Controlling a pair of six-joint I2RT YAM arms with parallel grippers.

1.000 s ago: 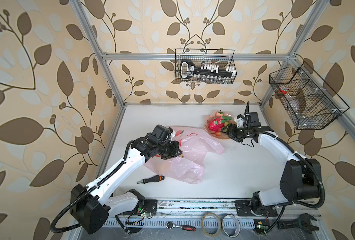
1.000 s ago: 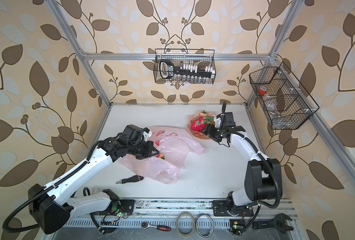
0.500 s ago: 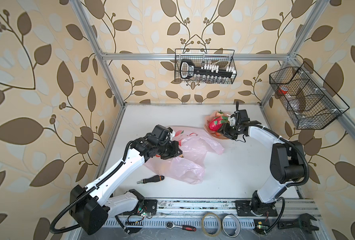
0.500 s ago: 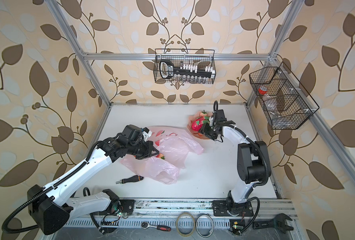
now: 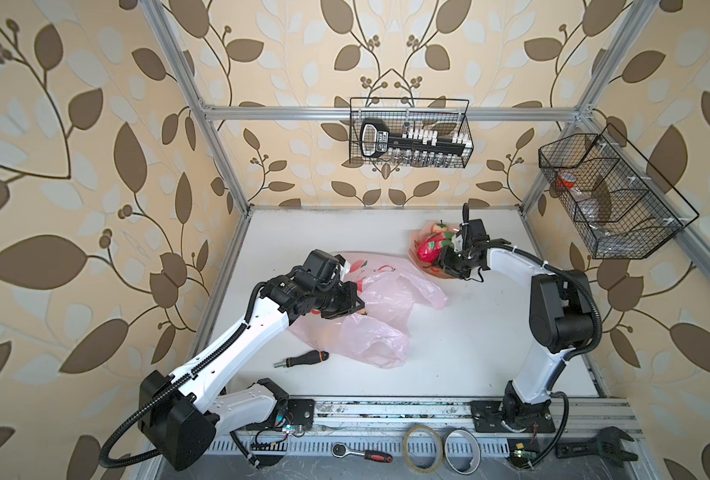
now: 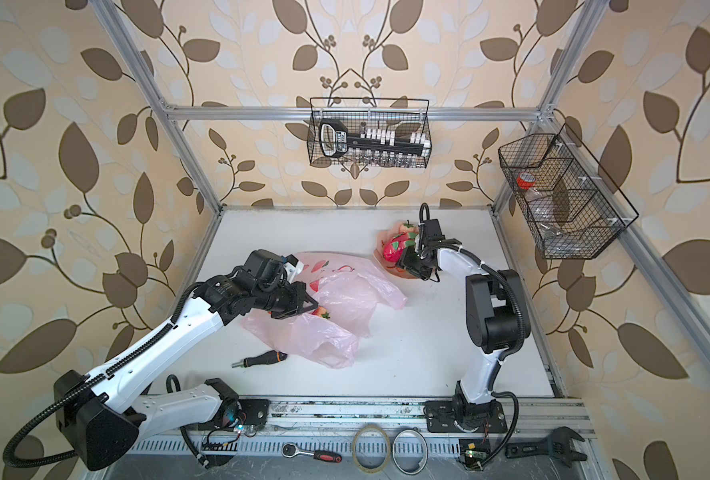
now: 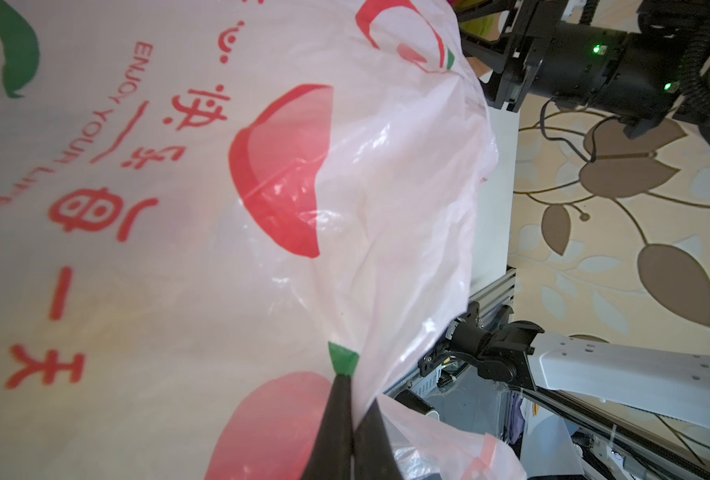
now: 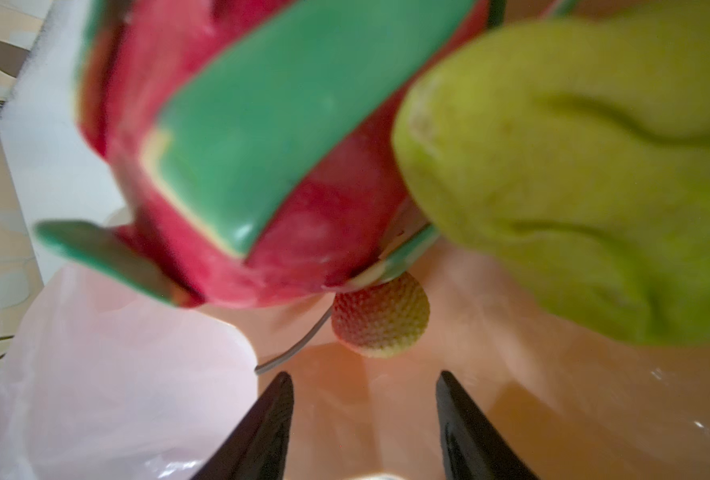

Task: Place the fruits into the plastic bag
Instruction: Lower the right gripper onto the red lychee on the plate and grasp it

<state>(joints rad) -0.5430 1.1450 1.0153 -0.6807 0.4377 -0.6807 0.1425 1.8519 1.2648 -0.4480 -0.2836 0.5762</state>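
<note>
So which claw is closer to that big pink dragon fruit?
The right. The right claw stands open just beside the dragon fruit, facing a lychee next to it. The left claw is well away from the fruit, shut on the plastic bag.

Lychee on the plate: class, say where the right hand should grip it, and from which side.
Probably grip the lychee across its rounded body, from the bare plate side that the open right hand faces; dragon fruit and pear crowd its far side.
</note>
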